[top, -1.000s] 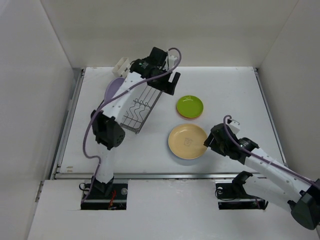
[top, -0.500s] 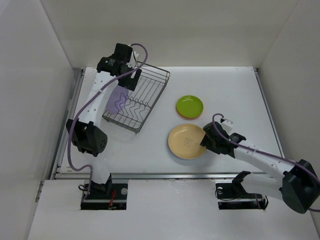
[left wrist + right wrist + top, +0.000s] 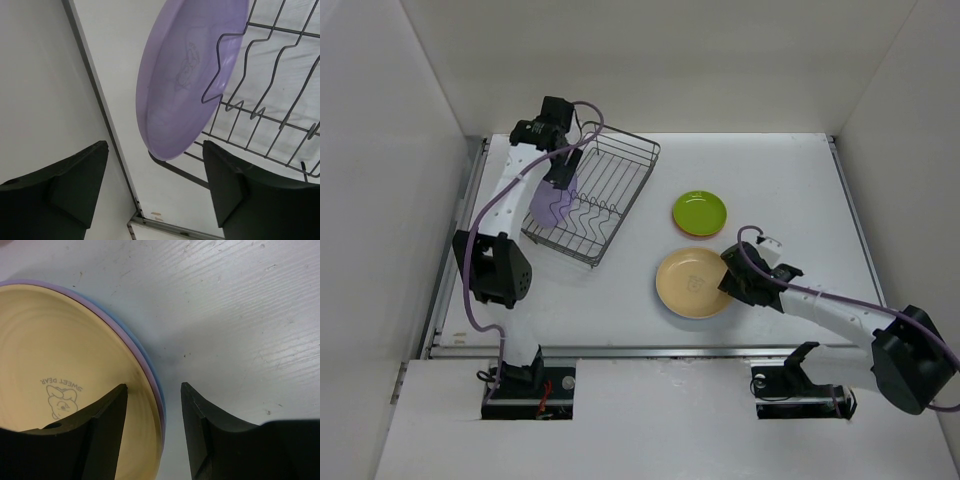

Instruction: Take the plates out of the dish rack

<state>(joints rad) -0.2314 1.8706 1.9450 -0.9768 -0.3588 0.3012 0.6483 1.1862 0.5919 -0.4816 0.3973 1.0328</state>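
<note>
Top external: lavender plate (image 3: 551, 203) stands on edge at the left side of the dish rack (image 3: 615, 180), which lies askew on the far-left part of the white table (image 3: 790, 170). Left wrist: plate (image 3: 185, 75) is round, plain and matt, with a faint cartoon outline on its face. It leans on a wavy wire divider (image 3: 225, 65), lower rim down among the rack's base wires. Left gripper (image 3: 155, 145) is spread wide, above the plate and clear of it. Right of the rack, lime-green plate (image 3: 700, 210) sits on orange plate (image 3: 692, 234). Nearer, at table centre, cream-yellow plate (image 3: 692, 284) tops a stack. Right wrist: its face (image 3: 65, 350) carries a "SWEET DEAR" bear print. Beneath it show a lilac rim (image 3: 60, 289) and a blue plate (image 3: 158, 382). Right gripper (image 3: 152, 387) straddles the stack's right rim, jaws parted narrowly, one finger over the cream face, the other over bare table. Contact with the rim: cannot tell.
</note>
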